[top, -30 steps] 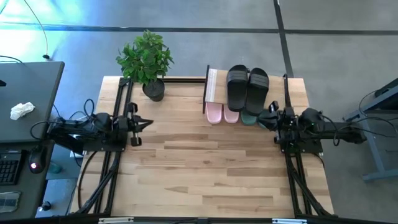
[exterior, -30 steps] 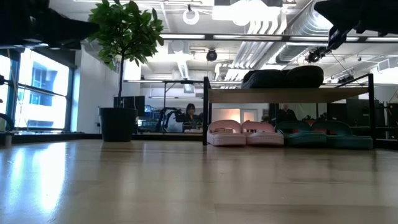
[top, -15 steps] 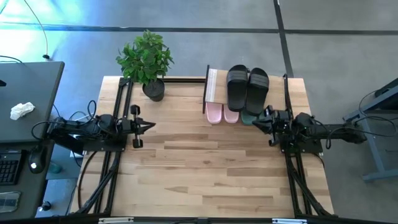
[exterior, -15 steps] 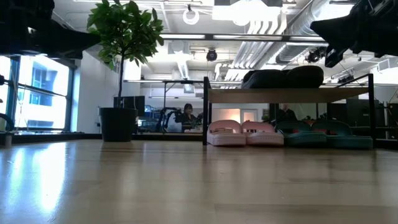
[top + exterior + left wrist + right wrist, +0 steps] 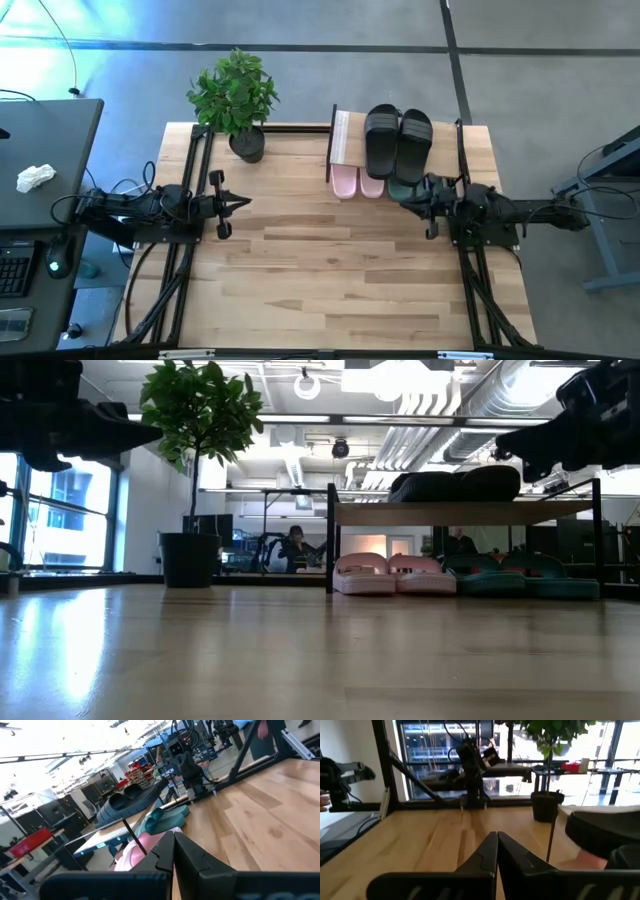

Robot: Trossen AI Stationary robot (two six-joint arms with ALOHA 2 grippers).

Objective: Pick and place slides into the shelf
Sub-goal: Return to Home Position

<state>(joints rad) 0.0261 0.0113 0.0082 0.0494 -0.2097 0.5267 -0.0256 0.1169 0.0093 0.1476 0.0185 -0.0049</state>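
I am seeing the left gripper (image 5: pixel 238 203) hanging over the left side of the table (image 5: pixel 330 280), its fingers pressed together and gripping nothing. The right gripper (image 5: pixel 408 194) is hovering close by the front of the shelf (image 5: pixel 341 138), its fingers likewise meeting tip to tip and empty. I am counting six slides. Two black slides (image 5: pixel 381 140) are lying side by side on the shelf's board. Two pink slides (image 5: pixel 364 574) and two teal slides (image 5: pixel 482 575) are sitting in a row beneath it on the tabletop. One potted plant (image 5: pixel 235 95) is standing near the far left corner.
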